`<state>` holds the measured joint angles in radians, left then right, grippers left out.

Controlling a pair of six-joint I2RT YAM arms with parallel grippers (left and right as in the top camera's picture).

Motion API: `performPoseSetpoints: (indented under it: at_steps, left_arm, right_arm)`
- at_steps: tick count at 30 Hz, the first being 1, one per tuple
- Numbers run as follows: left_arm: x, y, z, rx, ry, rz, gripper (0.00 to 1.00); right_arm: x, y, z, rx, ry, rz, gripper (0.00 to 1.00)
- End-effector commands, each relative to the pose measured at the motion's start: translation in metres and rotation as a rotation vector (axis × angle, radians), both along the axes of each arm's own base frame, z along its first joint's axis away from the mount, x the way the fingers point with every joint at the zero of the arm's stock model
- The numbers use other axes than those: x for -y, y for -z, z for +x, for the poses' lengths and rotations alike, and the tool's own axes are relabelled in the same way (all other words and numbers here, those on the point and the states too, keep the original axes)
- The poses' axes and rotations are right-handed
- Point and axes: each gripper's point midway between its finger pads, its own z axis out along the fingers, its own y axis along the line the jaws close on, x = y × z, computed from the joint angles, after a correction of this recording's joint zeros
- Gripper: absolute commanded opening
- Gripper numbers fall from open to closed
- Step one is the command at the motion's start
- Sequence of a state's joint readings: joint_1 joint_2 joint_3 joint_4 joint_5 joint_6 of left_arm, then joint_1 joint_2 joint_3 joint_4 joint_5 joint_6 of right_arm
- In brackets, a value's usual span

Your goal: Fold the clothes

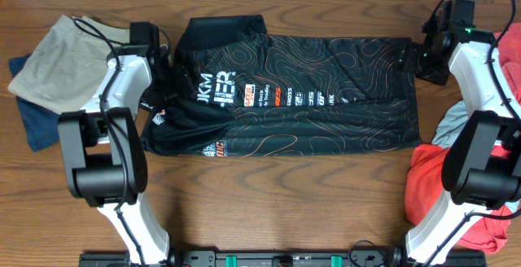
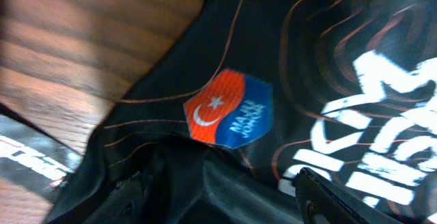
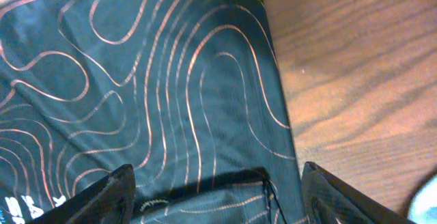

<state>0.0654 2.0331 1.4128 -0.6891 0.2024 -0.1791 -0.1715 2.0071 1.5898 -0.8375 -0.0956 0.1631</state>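
Both arms reach from their bases at the near edge toward the far side of the table, the left arm (image 1: pixel 122 84) and right arm (image 1: pixel 482 76) each bent at a dark elbow with the white forearm angled inward. The left gripper (image 1: pixel 161 62) points down and inward; its wrist view shows one finger (image 2: pixel 334 198) clearly, set far off centre, so the jaws stand spread. The right gripper (image 1: pixel 411 59) is also lowered, its two fingers (image 3: pixel 102 197) wide apart.
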Motion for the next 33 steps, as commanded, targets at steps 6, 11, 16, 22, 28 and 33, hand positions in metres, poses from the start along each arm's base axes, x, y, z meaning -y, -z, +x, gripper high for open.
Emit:
performPoseSetpoints:
  at_steps: [6, 11, 16, 22, 28, 33]
  left_arm:
    - [-0.001, 0.039, -0.028, -0.152, 0.010, 0.003, 0.72]
    - [0.000, 0.040, -0.048, -0.235, 0.011, -0.002, 0.57]
    - [0.001, 0.039, -0.070, -0.326, 0.007, -0.005, 0.56]
    - [-0.006, 0.042, -0.087, -0.391, -0.034, 0.040, 0.54]
    - [-0.008, 0.046, -0.059, -0.273, -0.037, 0.045, 0.57]
    - [-0.010, 0.039, -0.037, -0.200, -0.040, 0.048, 0.66]
  right_arm:
    - [0.015, 0.004, -0.014, -0.064, 0.020, -0.099, 0.75]
    - [0.012, 0.017, -0.027, -0.109, 0.018, -0.092, 0.74]
    - [0.012, 0.034, -0.044, -0.165, 0.022, -0.097, 0.73]
    - [0.014, 0.042, -0.053, -0.195, 0.025, -0.104, 0.72]
    - [0.015, 0.041, -0.050, -0.182, 0.029, -0.104, 0.73]
    - [0.010, 0.043, -0.058, -0.215, 0.020, -0.077, 0.74]
